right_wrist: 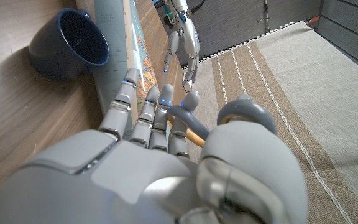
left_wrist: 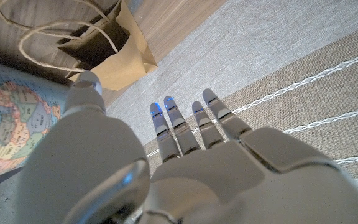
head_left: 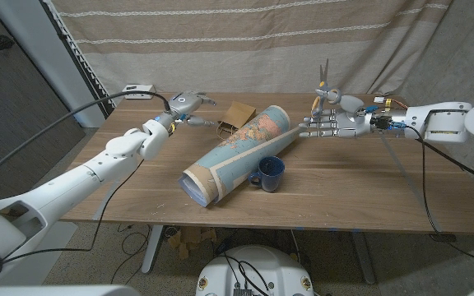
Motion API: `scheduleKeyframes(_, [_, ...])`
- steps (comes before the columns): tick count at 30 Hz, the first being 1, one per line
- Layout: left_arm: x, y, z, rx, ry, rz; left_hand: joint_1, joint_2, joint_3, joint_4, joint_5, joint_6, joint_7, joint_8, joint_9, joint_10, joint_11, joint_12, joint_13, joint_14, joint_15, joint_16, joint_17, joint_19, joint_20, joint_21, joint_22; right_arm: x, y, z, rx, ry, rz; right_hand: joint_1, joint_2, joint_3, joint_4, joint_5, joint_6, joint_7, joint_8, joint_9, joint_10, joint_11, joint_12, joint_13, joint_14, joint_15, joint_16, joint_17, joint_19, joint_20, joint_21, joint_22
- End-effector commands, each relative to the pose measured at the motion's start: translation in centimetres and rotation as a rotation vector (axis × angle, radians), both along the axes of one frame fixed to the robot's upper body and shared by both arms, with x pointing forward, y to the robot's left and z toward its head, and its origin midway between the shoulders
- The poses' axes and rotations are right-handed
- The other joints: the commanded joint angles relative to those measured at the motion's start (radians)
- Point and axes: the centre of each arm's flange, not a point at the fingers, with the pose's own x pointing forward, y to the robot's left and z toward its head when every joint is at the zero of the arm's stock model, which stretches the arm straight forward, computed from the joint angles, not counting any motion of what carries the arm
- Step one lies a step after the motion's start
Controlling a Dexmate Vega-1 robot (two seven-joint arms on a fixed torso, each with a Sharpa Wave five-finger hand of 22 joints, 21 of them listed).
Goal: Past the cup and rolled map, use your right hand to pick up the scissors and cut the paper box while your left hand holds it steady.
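No readable text anywhere on this table.
The rolled map (left_wrist: 11, 124) carries tiny print across its coloured countries, possibly place names, but it's far too small and blurred to read.

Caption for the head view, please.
Right hand holds scissors upright; left hand open near paper bag.

We count one rolled map (head_left: 235, 155) | one blue cup (head_left: 269, 173) | one pair of scissors (head_left: 323, 82) | one brown paper bag (head_left: 237, 116) | two robot hands: left hand (head_left: 189, 104), right hand (head_left: 329, 120)
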Motion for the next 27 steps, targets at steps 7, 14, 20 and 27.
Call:
scheduleKeyframes(7, [0.7, 0.5, -1.2, 0.034, 0.007, 0.035, 0.032, 0.013, 0.008, -0.007, 0.011, 0.005, -0.004, 0.006, 0.001, -0.003, -0.003, 0.004, 0.000, -0.005, -0.178, 0.004, 0.001, 0.005, -0.118, -0.006, 0.003, 0.0, 0.1, -0.2, 0.008, 0.006, -0.005, -0.006, -0.001, 0.007, -0.003, -0.005, 0.004, 0.045, 0.006, 0.003, 0.009, -0.004, -0.007, 0.003, -0.001, 0.005, -0.004, 0.000, 0.003, -0.004, -0.001, 0.002])
scheduleKeyframes(14, [1.4, 0.8, -1.0, 0.077, 0.006, 0.046, 0.139, 0.029, 0.044, -0.028, 0.028, 0.013, -0.005, 0.009, 0.001, 0.000, -0.005, 0.014, -0.001, -0.002, -0.179, 0.010, 0.000, 0.022, -0.129, -0.037, 0.001, 0.1, 0.1, -0.2, 0.004, 0.008, -0.004, -0.007, -0.001, 0.007, -0.004, -0.005, 0.005, 0.044, 0.006, 0.002, 0.009, -0.002, -0.010, 0.004, -0.001, 0.005, -0.004, -0.002, 0.003, -0.004, -0.001, 0.002])
scheduleKeyframes(20, [1.9, 0.7, -0.8, 0.080, -0.005, 0.049, 0.160, 0.025, 0.048, -0.027, 0.028, 0.013, -0.005, 0.010, 0.001, 0.002, -0.005, 0.014, -0.001, -0.003, -0.178, 0.009, 0.000, 0.026, -0.135, -0.044, 0.001, -0.1, 0.1, -0.1, 0.005, 0.005, -0.005, -0.007, -0.001, 0.007, -0.004, -0.006, 0.005, 0.046, 0.007, 0.003, 0.010, -0.002, -0.012, 0.004, -0.001, 0.005, -0.004, -0.003, 0.003, -0.004, -0.001, 0.002])
scheduleKeyframes(27, [2.3, -0.3, -0.9, 0.087, -0.033, 0.035, 0.163, 0.004, 0.039, -0.019, 0.028, 0.007, -0.004, 0.008, 0.001, -0.009, -0.004, 0.011, -0.002, -0.004, -0.177, 0.009, 0.000, 0.031, -0.135, -0.056, 0.002, -0.1, 0.1, -0.1, 0.008, 0.002, -0.007, -0.008, 0.000, 0.008, -0.004, -0.006, 0.004, 0.047, 0.008, 0.004, 0.011, -0.002, -0.014, 0.005, -0.001, 0.006, -0.004, -0.004, 0.002, -0.004, -0.001, 0.002])
